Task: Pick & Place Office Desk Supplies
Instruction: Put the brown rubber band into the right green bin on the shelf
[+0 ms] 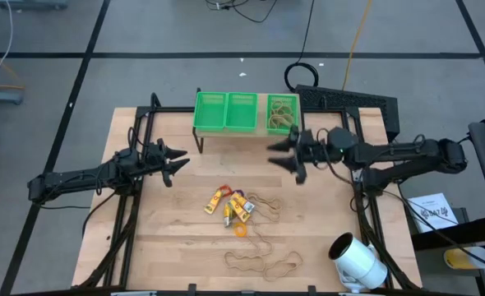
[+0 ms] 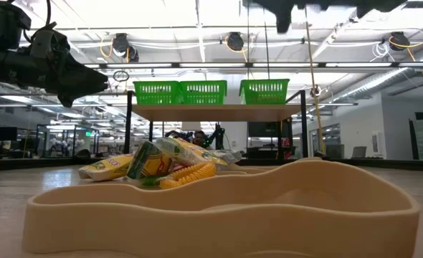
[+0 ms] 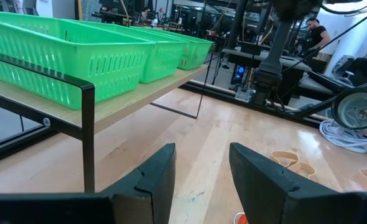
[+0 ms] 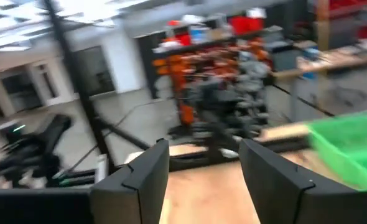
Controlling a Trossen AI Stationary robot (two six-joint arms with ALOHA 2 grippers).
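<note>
The office desk supplies lie loose on the wooden table's middle: little yellow oblong pieces (image 1: 228,205), an orange ring (image 1: 241,231) and tan rubber-band loops (image 1: 263,261). In the low view one loop (image 2: 219,208) lies close up, in front of the yellow pieces (image 2: 161,163). My left gripper (image 1: 179,164) hangs open left of the pile, pointing level toward the table's right, with nothing between its fingers (image 3: 162,171). My right gripper (image 1: 274,154) is open and empty (image 4: 203,155), raised just in front of the rightmost green basket (image 1: 281,115).
Three green baskets stand in a row on a raised shelf (image 1: 218,131) at the table's far middle; the rightmost holds tan loops, while the left (image 1: 210,111) and middle (image 1: 241,111) ones look bare. A large white cylinder (image 1: 357,261) lies at the near right corner.
</note>
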